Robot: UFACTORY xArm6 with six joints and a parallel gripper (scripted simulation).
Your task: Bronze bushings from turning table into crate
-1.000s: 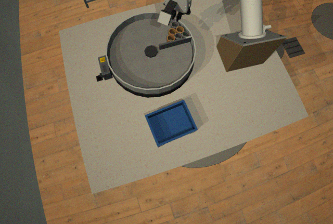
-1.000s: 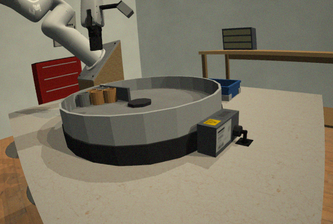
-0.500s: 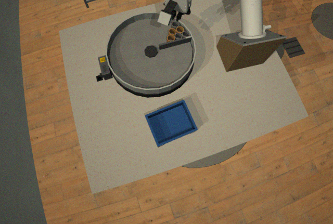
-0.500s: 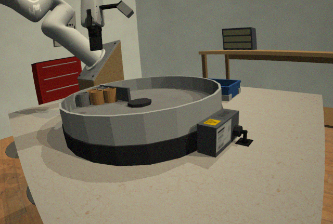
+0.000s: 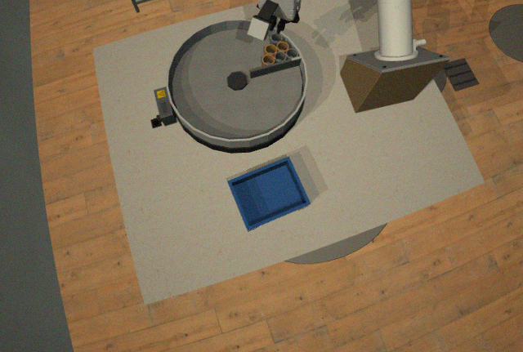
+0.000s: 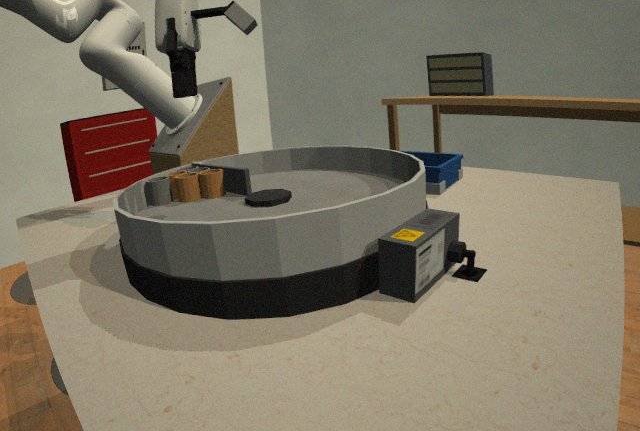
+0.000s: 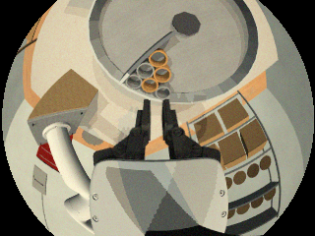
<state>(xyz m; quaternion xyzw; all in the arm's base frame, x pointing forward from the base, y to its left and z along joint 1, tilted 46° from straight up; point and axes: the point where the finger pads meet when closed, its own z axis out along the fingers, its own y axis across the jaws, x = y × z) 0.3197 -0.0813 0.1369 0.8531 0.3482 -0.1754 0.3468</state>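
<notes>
My gripper (image 5: 279, 29) (image 6: 185, 94) (image 7: 156, 107) is slightly open, a narrow gap between its fingers and nothing in it. It hangs above the rim of the turning table (image 5: 203, 99) (image 6: 320, 183) (image 7: 133, 29), beside the bushings. Three bronze bushings (image 5: 268, 64) (image 6: 210, 184) (image 7: 158, 51) and three steel bushings (image 6: 157, 191) stand upright in a tight cluster on the table, between its wall and the dark divider bar. One steel bushing is nearest the fingers in the wrist view. The blue crate (image 5: 299, 180) (image 6: 447, 170) is empty in the top view.
The divider bar (image 5: 274, 68) (image 6: 235, 179) and a central hub (image 5: 237, 80) (image 6: 268, 197) stand on the turning table. A raised wall surrounds it. A grey motor box (image 5: 163, 105) (image 6: 418, 255) is fixed at its side. The arm's wedge-shaped base (image 5: 388, 82) stands right of it in the top view.
</notes>
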